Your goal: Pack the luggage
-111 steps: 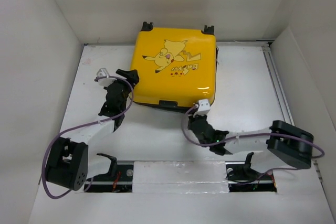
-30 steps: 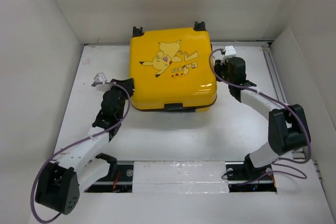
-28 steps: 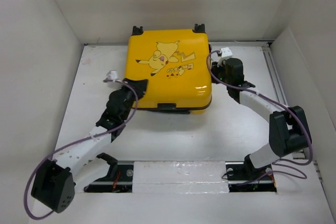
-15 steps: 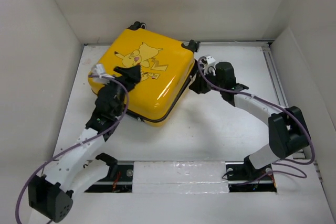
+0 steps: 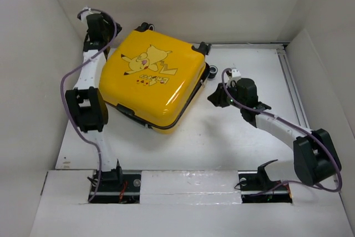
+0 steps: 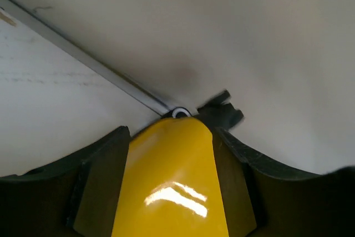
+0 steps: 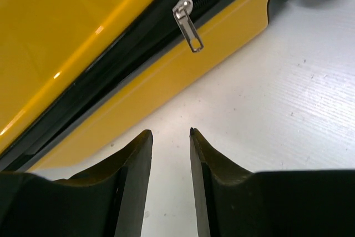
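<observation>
The yellow luggage (image 5: 152, 79) lies closed and turned on the white table, cartoon print up, with wheels at its far side. My left gripper (image 5: 105, 41) reaches to the far left corner. In the left wrist view the luggage's yellow corner (image 6: 172, 181) fills the gap between my left gripper's (image 6: 171, 134) jaws, with a caster wheel (image 6: 180, 113) just beyond. My right gripper (image 5: 212, 99) is above the table beside the luggage's right side. In the right wrist view it (image 7: 169, 132) is slightly open and empty, a short way from the black zipper band and its silver zipper pull (image 7: 187, 25).
White enclosure walls stand close on the left (image 5: 33, 81), back and right. A metal rail (image 5: 291, 81) runs along the table's right side. A black caster wheel (image 5: 213, 74) sits near my right gripper. A white strip (image 5: 188, 184) covers the near edge between the arm bases.
My left arm has swung from the luggage's near-left side up to its far left corner. My right gripper has risen along the right side. The luggage has stayed turned, barely moving.
</observation>
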Controlling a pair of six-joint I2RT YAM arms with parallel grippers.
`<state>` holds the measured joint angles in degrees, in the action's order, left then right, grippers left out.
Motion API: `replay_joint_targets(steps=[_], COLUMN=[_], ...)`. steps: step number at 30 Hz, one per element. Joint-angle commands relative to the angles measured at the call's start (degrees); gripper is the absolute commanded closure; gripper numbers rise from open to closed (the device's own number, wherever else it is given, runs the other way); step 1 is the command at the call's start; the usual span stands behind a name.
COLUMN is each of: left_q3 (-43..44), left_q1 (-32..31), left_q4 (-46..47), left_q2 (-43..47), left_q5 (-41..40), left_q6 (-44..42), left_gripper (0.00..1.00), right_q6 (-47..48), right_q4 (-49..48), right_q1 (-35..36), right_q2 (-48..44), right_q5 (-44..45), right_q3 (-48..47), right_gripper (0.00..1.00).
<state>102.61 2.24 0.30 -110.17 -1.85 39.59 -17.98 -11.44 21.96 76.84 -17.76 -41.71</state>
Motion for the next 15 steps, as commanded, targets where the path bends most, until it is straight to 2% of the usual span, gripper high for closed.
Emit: replay_joint_targets(steps=[1, 3, 4, 7, 9, 10, 11, 13, 15], left_q3=[14.10, 14.11, 16.98, 24.98, 24.31, 21.87, 15.67, 9.92, 0.61], left_q1=[7.93, 9.79, 11.19, 12.43, 12.44, 12.44, 12.44, 11.39, 9.11], left_q4=[-18.03, -17.26, -17.95, -25.85, -27.55, -25.71, -23.69, -18.51, -14.29], left_q2=[-5.81, -7.59, -11.17, -20.13, -21.92, -21.93, -20.80, -19.56, -16.41], left_q5=[6.85, 10.09, 10.98, 15.97, 17.39, 21.49, 23.54, 26.62, 28.39], left_q6=[-5.76, -6.81, -7.85, -10.40, -11.73, -11.73, -11.12, -8.76, -7.26], left_gripper=[0.45, 0.45, 0.45, 0.45, 0.45, 0.45, 0.45, 0.45, 0.45], right_q6=[-1.27, -1.89, -1.89, -3.81, -4.87, -4.87, -5.40, -5.40, -4.79], right_q4=[-5.60, -6.30, -6.31, -7.80, -9.29, -9.30, -9.30, -10.88, -10.88], right_q1=[1.16, 1.16, 1.16, 1.16, 1.16, 1.16, 1.16, 1.16, 0.63], right_q2=[-1.96, -1.96, -1.96, -1.96, -0.74, 0.15, 0.94, 3.57, 5.94], right_q5=[1.24, 1.24, 1.24, 3.50, 4.05, 4.05, 4.05, 4.05, 3.52], right_q3=[1.55, 2.07, 2.08, 2.60, 2.60, 1.82, 0.51, -0.91, -4.59], right_gripper=[0.61, 0.61, 0.61, 0.61, 0.59, 0.59, 0.58, 0.57, 0.57])
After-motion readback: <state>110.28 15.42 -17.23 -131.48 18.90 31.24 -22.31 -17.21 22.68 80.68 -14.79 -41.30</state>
